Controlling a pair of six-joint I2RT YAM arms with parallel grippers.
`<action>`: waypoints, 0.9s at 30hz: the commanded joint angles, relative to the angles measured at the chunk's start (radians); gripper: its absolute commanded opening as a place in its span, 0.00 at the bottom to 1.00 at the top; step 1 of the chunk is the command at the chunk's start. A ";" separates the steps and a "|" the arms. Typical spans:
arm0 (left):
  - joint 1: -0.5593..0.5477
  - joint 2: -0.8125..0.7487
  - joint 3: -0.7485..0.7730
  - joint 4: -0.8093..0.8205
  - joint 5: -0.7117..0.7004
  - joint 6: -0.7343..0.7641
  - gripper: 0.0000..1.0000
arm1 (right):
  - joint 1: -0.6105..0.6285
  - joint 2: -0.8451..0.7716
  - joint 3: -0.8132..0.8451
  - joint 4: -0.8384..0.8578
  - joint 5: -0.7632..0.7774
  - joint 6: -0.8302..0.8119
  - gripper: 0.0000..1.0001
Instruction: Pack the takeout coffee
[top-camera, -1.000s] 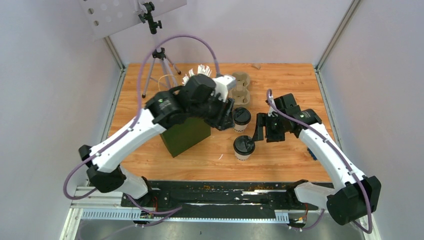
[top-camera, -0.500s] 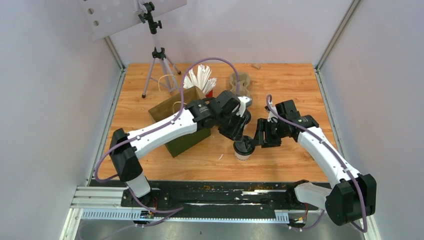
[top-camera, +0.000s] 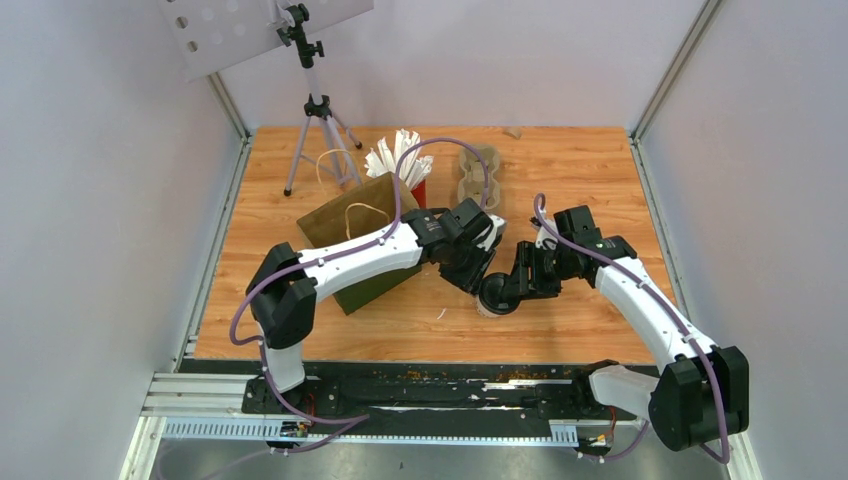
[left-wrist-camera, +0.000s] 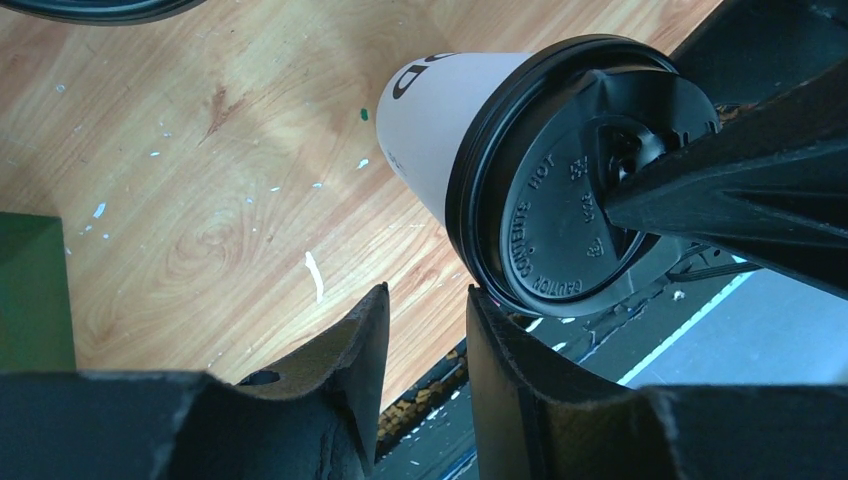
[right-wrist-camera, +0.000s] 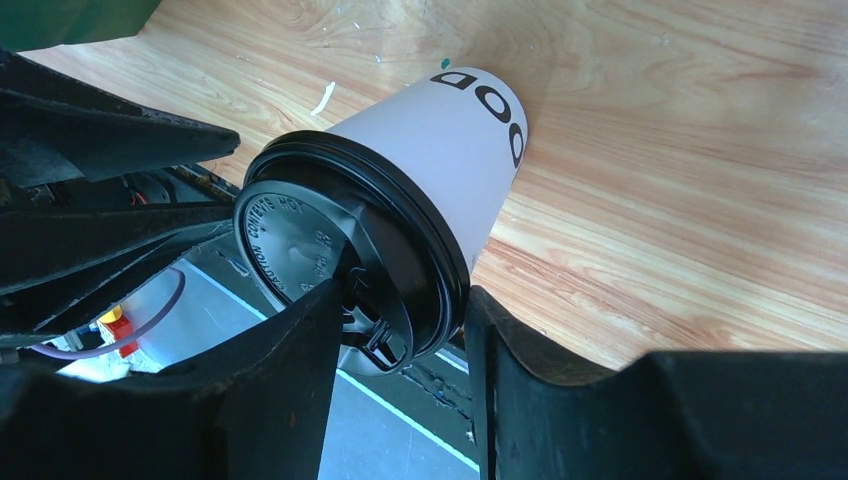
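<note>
A takeout coffee (top-camera: 490, 300), a white paper cup with a black lid, stands near the table's front edge between my two grippers. In the right wrist view the cup (right-wrist-camera: 450, 140) has the near part of its lid between the fingers of my right gripper (right-wrist-camera: 402, 290). One finger lies over the lid top and the other presses the rim. My right gripper (top-camera: 510, 288) comes in from the right. In the left wrist view the cup (left-wrist-camera: 440, 120) is just ahead of my left gripper (left-wrist-camera: 425, 292). Its jaws stand a little apart with nothing between them, one fingertip against the lid's rim. My left gripper (top-camera: 474, 268) comes in from the upper left.
A dark green paper bag (top-camera: 372, 283) stands open left of the cup, partly under my left arm. Behind it are a red cup of white straws (top-camera: 405, 165) and a beige pulp tray (top-camera: 478, 172). A tripod (top-camera: 318, 125) stands at the back left.
My left arm has stretched right and forward from the far cup, over the bag, to the near cup. My right gripper has moved down onto its lid. Both pairs of jaws have narrowed.
</note>
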 joint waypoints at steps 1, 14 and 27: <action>-0.004 -0.001 -0.003 0.056 0.005 0.006 0.42 | -0.005 -0.002 -0.003 0.018 0.016 -0.041 0.47; 0.058 -0.074 0.065 0.021 -0.032 -0.152 0.44 | -0.030 0.049 0.087 -0.011 0.027 -0.052 0.46; 0.063 -0.058 -0.045 0.257 0.132 -0.136 0.49 | -0.049 0.025 0.182 -0.151 0.032 -0.062 0.64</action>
